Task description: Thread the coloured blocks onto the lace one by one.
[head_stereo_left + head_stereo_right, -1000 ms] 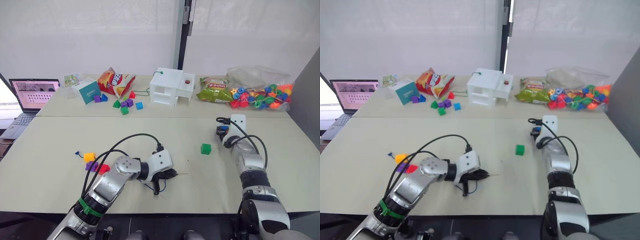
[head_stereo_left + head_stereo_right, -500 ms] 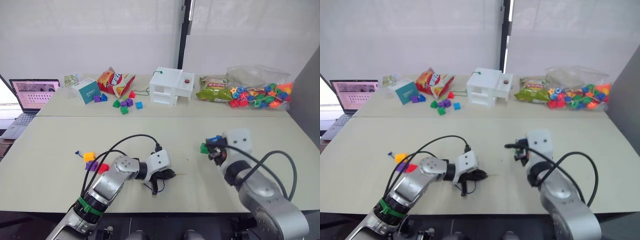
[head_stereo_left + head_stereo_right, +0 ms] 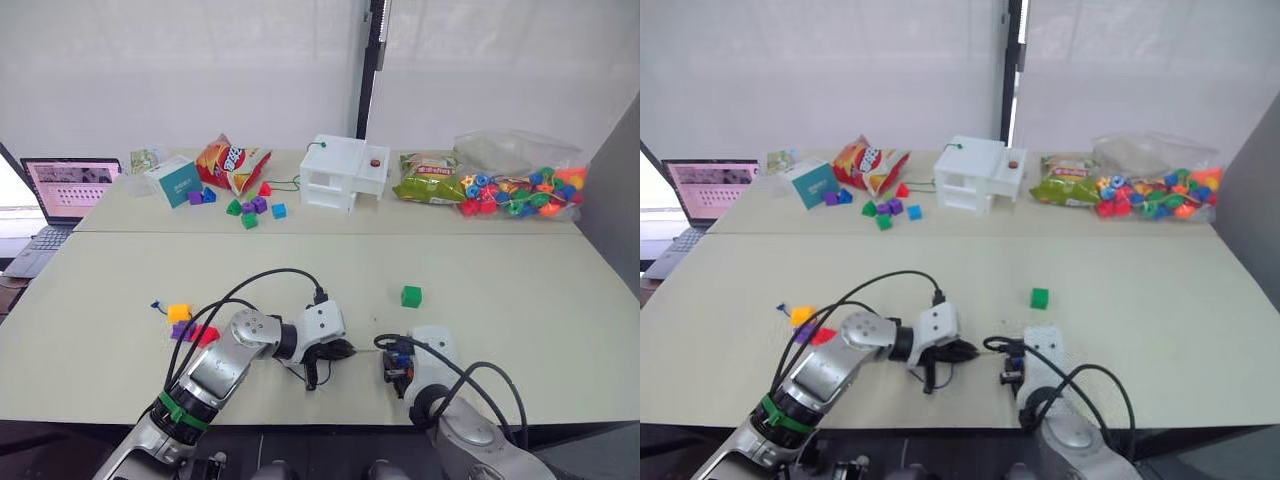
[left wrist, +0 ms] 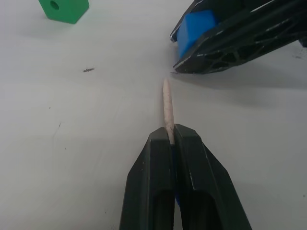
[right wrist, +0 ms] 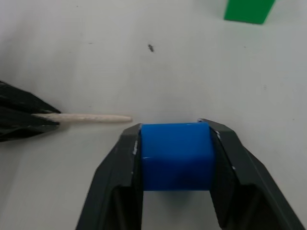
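Swinging in from the right side of the table, where it hovered 1 second ago, the right gripper [image 5: 175, 158] now sits low near the front edge, just beside the left gripper [image 4: 171, 143], with its forearm bent back toward the robot. Its 2 black fingers pinch the small chunky blue plastic block [image 5: 176, 155] between them, one flat face of the block turned toward the pale stiff tip [image 4: 167, 108] of the thin dark-blue lace [image 3: 312, 375]. That tip lies level with the table, close to the blue block but apart from it. The left arm reaches forward with its elbow bent, and its fingers are pressed together on the lace just behind the tip, which juts out toward the right gripper. The green plastic block [image 3: 411, 296] rests on the pale table [image 3: 520, 290] beyond both grippers. The yellow-orange block [image 3: 179, 313], purple block [image 3: 182, 330] and red block [image 3: 207, 334] sit clustered beside the left forearm.
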`<act>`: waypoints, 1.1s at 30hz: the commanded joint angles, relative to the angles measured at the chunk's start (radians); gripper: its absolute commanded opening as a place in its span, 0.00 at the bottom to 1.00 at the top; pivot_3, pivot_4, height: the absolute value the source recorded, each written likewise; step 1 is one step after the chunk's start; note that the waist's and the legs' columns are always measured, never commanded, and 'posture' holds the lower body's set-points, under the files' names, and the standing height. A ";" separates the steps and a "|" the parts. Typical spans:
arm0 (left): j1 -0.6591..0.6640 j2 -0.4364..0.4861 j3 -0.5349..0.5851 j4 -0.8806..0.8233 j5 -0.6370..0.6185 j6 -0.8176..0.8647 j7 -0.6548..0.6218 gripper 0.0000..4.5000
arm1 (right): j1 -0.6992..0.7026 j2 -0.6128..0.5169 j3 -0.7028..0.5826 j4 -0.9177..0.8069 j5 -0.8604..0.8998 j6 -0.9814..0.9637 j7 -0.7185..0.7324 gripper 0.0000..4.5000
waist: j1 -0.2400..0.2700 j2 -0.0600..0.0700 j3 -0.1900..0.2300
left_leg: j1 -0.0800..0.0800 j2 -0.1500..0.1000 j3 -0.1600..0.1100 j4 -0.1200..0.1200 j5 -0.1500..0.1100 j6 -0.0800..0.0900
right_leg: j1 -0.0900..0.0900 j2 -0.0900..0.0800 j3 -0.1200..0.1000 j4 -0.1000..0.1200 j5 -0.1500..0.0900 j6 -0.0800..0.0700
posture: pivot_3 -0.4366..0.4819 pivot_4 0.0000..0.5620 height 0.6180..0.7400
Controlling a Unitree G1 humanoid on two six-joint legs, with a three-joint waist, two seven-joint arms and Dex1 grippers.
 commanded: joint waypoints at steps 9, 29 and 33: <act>-0.004 0.011 0.021 -0.026 -0.013 -0.009 0.005 0.00 | -0.169 -0.157 -0.174 -0.138 0.089 0.013 0.206 1.00 | 0.000 0.000 0.000 | 0.000 0.000 0.000 0.000 0.000 0.000 | 0.000 0.000 0.000 0.000 0.000 0.000 | 0.48 0.27 1.00; -0.005 0.057 -0.017 -0.250 -0.094 0.243 0.017 0.00 | -0.375 -0.910 -0.015 0.643 0.084 -0.790 1.409 1.00 | 0.009 -0.002 0.001 | 0.009 0.003 0.001 0.006 -0.003 0.004 | 0.016 0.001 -0.003 -0.006 -0.001 0.001 | 0.48 0.27 1.00; -0.024 0.041 -0.043 -0.231 -0.072 0.257 0.054 0.00 | -0.430 -0.882 0.064 0.803 -0.032 -0.975 1.433 1.00 | 0.012 -0.002 0.001 | 0.008 0.002 0.001 0.007 -0.003 0.004 | 0.015 0.000 -0.003 -0.004 0.000 0.001 | 0.48 0.27 1.00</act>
